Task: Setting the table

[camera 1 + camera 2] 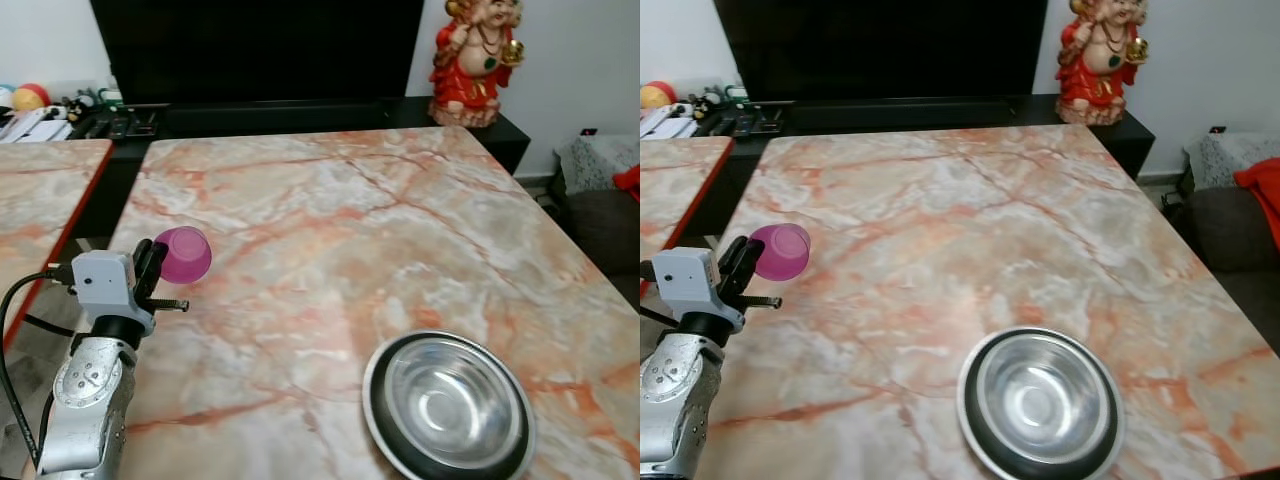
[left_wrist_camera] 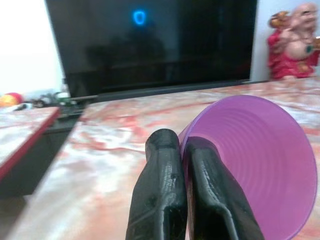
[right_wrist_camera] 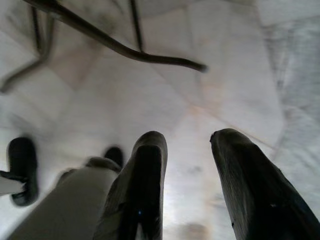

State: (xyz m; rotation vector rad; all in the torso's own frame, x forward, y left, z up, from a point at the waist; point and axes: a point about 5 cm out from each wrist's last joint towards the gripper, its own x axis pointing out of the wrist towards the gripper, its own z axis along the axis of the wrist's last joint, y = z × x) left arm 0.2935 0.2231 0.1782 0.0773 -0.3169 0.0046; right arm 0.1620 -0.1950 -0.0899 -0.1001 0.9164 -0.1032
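Note:
A purple plastic cup (image 1: 184,254) hangs tipped on its side over the left edge of the marble table (image 1: 340,210). My left gripper (image 1: 153,268) is shut on its rim. In the left wrist view the cup (image 2: 260,165) opens toward the camera, with one finger inside its wall and one outside; my left gripper (image 2: 183,150) pinches that rim. A shiny steel bowl (image 1: 448,404) stands on the table near its front right edge. My right gripper (image 3: 187,142) is open and points down at a pale tiled floor, holding nothing.
A second marble table (image 1: 40,190) stands to the left across a narrow gap. A dark TV (image 1: 260,45) on a low black cabinet is behind the table. A red figurine (image 1: 475,60) stands at the back right. Thin dark furniture legs (image 3: 115,45) cross the floor.

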